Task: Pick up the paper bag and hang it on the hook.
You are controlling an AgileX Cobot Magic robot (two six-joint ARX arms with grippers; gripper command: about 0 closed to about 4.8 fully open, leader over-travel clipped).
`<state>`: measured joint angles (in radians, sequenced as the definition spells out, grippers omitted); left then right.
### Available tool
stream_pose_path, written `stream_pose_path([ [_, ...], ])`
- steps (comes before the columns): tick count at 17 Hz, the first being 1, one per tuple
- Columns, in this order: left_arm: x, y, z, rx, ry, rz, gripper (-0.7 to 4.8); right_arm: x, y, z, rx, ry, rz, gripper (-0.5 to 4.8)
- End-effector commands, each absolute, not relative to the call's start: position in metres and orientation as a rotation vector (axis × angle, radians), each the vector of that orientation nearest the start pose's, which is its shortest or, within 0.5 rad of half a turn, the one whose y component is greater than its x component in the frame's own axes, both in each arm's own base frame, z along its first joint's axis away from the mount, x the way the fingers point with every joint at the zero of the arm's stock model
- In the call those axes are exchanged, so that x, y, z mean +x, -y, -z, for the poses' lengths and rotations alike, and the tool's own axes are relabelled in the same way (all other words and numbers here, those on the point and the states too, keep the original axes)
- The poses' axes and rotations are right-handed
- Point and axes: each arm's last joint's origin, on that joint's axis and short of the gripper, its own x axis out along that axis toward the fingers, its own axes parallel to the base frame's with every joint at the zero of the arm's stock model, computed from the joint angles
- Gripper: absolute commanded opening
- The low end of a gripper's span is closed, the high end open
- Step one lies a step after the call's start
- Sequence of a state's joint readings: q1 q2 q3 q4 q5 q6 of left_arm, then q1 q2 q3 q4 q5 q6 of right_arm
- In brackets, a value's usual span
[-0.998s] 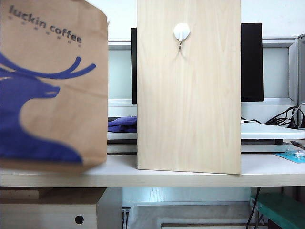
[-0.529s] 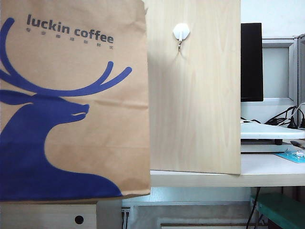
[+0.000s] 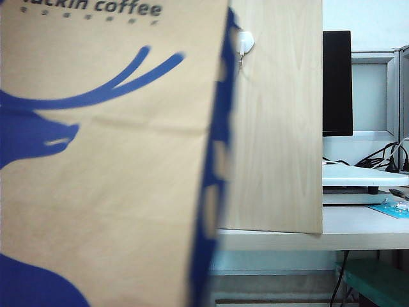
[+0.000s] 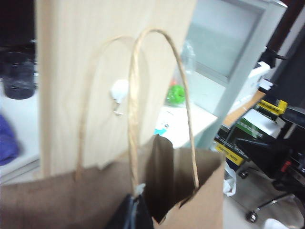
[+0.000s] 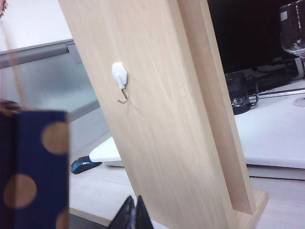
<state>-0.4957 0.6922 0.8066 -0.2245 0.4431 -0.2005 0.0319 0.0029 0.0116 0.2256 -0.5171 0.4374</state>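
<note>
The left gripper [image 4: 135, 212], clamped shut on the large brown kraft paper bag [image 3: 108, 166], carries it near the small white adhesive hook [image 3: 245, 43] on the pale wooden board [image 3: 281, 128]. The twisted loop handle [image 4: 159, 95] should be lifted above the hook, then lowered. The right gripper [image 5: 133, 214] is shut and empty, well above the white counter [image 3: 358, 233] of an office with a dark monitor [image 3: 337, 83].

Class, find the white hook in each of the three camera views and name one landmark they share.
Exterior view: hook near the top, just right of the paper bag's edge.
Left wrist view: hook seen between the bag's handle loops.
Right wrist view: hook at upper left.
Shared landmark: the wooden board that carries it.
</note>
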Motion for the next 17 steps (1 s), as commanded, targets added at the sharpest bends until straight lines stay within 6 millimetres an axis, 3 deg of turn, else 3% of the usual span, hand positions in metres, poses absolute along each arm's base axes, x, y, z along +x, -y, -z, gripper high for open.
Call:
stream_pose_path([
  [1,0.132,0.089,-0.344,-0.167,-0.231,0.923,-0.06,0.091,-0.017,-0.187,0.367,0.110,-0.585,0.00],
  [7,0.160,0.108,-0.337,-0.208,-0.220,1.006,-0.06,0.091,-0.017,-0.186,0.369,0.103,-0.584,0.00],
  [12,0.158,0.135,-0.326,-0.185,-0.289,1.108,-0.06,0.091,-0.017,-0.186,0.369,0.104,-0.583,0.00],
  [17,0.173,0.160,-0.306,-0.101,-0.323,0.969,-0.06,0.091,-0.017,-0.186,0.368,0.103,-0.587,0.00],
])
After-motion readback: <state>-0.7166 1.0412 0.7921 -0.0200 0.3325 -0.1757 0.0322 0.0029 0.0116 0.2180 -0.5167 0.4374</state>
